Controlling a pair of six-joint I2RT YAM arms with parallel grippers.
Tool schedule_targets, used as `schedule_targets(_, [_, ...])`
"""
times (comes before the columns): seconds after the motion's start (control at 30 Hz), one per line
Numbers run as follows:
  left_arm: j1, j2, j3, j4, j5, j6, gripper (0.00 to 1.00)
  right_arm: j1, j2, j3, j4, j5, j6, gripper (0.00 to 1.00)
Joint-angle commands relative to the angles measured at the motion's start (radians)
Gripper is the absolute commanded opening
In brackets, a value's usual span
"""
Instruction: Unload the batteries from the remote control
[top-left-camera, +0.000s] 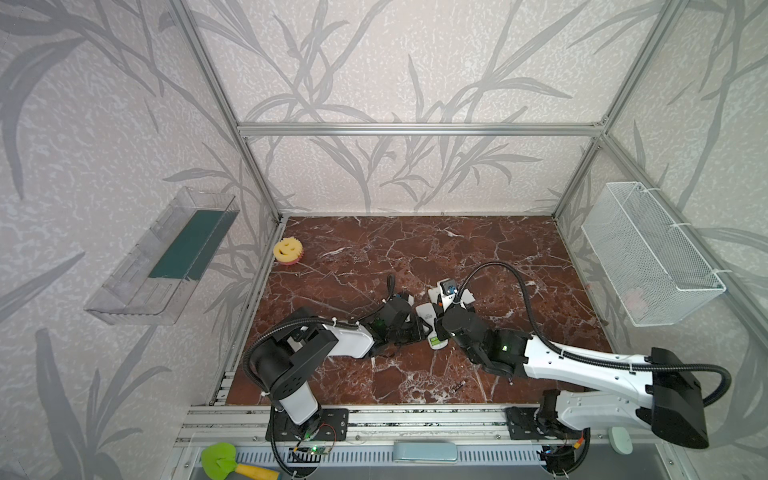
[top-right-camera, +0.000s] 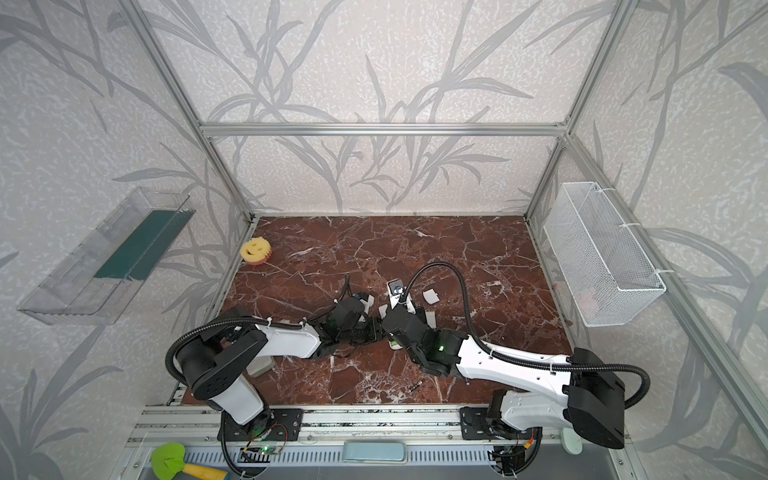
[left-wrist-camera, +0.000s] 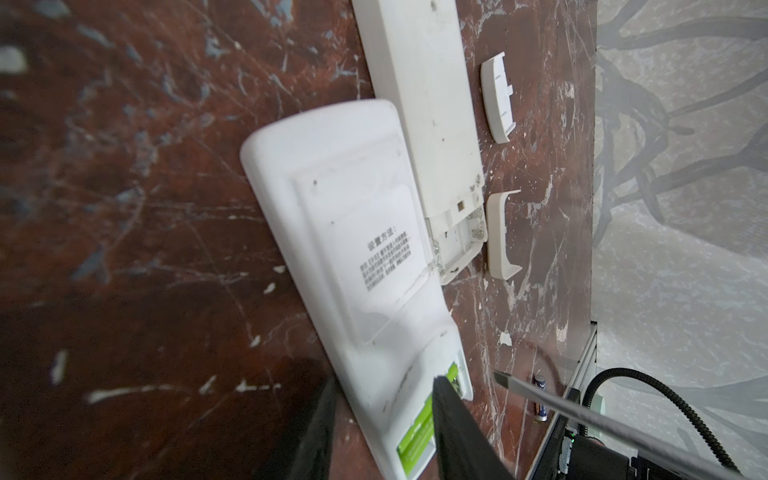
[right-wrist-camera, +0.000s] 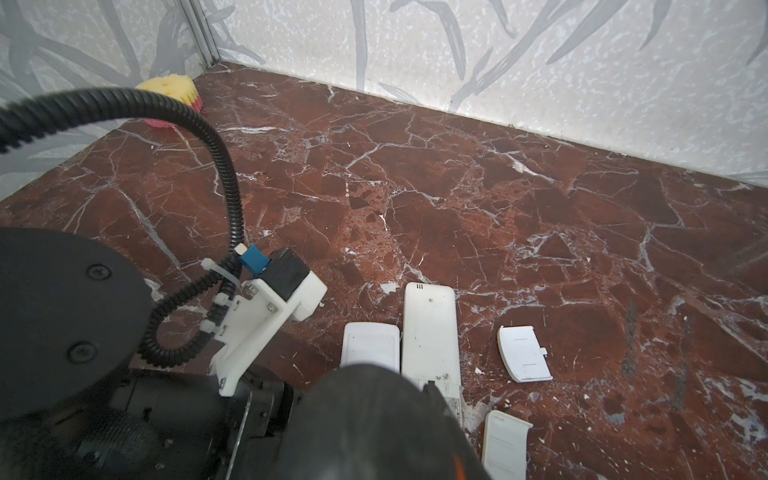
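**Left wrist view: two green cells seated in the open bay**

1. Location. The wide remote control (left-wrist-camera: 357, 249) lies face down near the centre of the surface (top-left-camera: 374, 249) with its cover off. The two lime green batteries (left-wrist-camera: 415, 436) sit side by side in the bay, at the end nearest the arms. In a top view, one dark battery (top-left-camera: 459, 385) lies loose at 5 o'clock of that remote, near the front edge. The fourth cell is not visible. The narrow remote control (left-wrist-camera: 424, 104), its bay empty, lies alongside at about 1 o'clock, with two battery covers (left-wrist-camera: 498, 97) just beyond it.

2. Jaws. The jaws of the left gripper (left-wrist-camera: 382, 386) stand part-way apart, one finger beside the remote's edge and the other over the bay. Whether they clamp the body cannot be told. The jaws of the right gripper (top-left-camera: 439, 330) are clenched on the screwdriver (left-wrist-camera: 582, 415). Its blade tip hovers just beside the bay, apart from it.

3. Handling (judgement). The cells are probably light, rigid and smooth. They are likely held in by spring contacts and will roll once free.
   - Lever under the end away from the spring.
   - Grasp across the barrel at mid-length.
   - Hold the remote body down to prevent sliding.
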Motion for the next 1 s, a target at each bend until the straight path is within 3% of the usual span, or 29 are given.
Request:
schedule_targets(0.0, [-0.003, 0.021, -0.02, -0.093, -0.008, 0.005, 0.41, 0.006, 0.017, -0.002, 0.023, 0.011, 0.034, 0.0])
schedule_targets(0.97, [-0.003, 0.027, -0.013, -0.108, -0.009, 0.013, 0.42, 0.006, 0.048, -0.016, -0.04, 0.025, -0.006, 0.0])
